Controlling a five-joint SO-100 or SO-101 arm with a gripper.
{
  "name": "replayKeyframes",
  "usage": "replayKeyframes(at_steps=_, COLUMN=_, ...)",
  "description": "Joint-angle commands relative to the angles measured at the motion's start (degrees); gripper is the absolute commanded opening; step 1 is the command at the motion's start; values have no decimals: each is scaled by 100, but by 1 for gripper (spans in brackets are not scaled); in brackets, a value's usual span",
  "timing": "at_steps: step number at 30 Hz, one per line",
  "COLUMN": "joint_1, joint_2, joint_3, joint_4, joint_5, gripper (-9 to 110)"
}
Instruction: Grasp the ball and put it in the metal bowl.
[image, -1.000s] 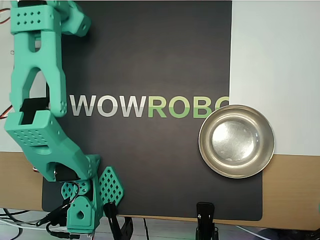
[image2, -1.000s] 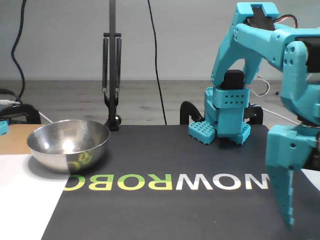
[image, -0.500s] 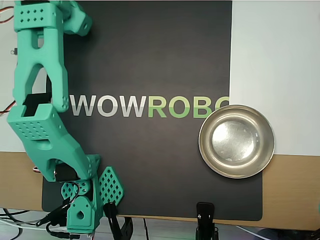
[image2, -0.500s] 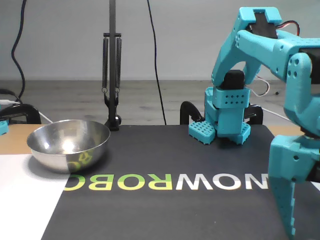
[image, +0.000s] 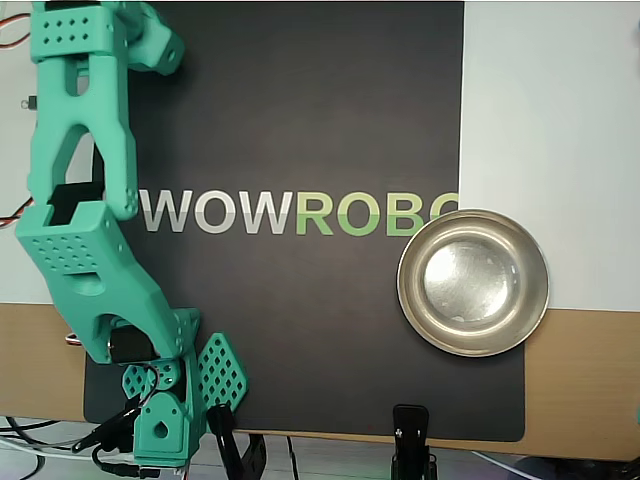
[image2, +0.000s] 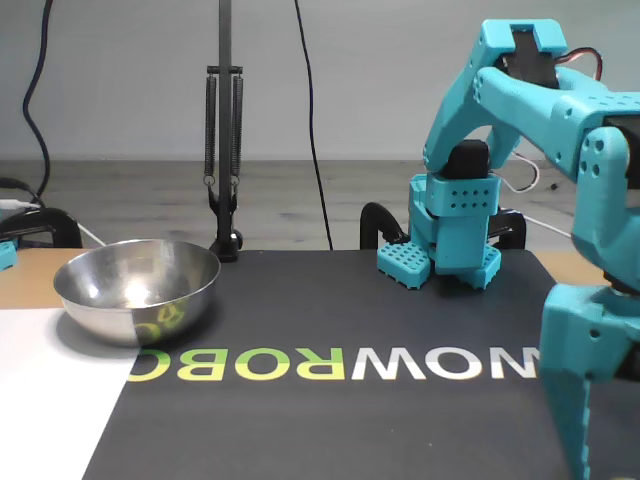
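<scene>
The ball shows in neither view. The metal bowl (image: 473, 283) sits empty at the right edge of the black mat in the overhead view, and at the left (image2: 137, 290) in the fixed view. My teal arm (image: 78, 180) runs up the left side of the overhead view, and its own links hide the fingers there. In the fixed view the gripper (image2: 572, 420) hangs at the right edge, far from the bowl. One finger points down and is cut off by the bottom of the frame. Whether the jaws are open is not visible.
The black mat (image: 300, 120) with WOWROBO lettering covers the middle of the table, with white sheet to the left and bare wood along the far side. The arm's base (image2: 445, 245) stands at the mat's far edge. A black clamp stand (image2: 224, 150) rises behind the bowl.
The gripper has sunk and drifted slightly right in the fixed view, so its fingertip has left the bottom of the frame. The bowl has not moved.
</scene>
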Motion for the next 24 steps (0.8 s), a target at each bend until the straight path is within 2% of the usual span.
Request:
replayKeyframes(at_steps=1, joint_1=-44, joint_2=-35, joint_3=-343, joint_4=-44, joint_5=-26, gripper=67)
replayKeyframes(at_steps=21, joint_1=-35, joint_2=-229, joint_3=-475, joint_4=-44, joint_5=-26, gripper=66)
replayKeyframes(at_steps=24, joint_1=-35, joint_2=-229, joint_3=-475, joint_4=-35, joint_5=-26, gripper=54)
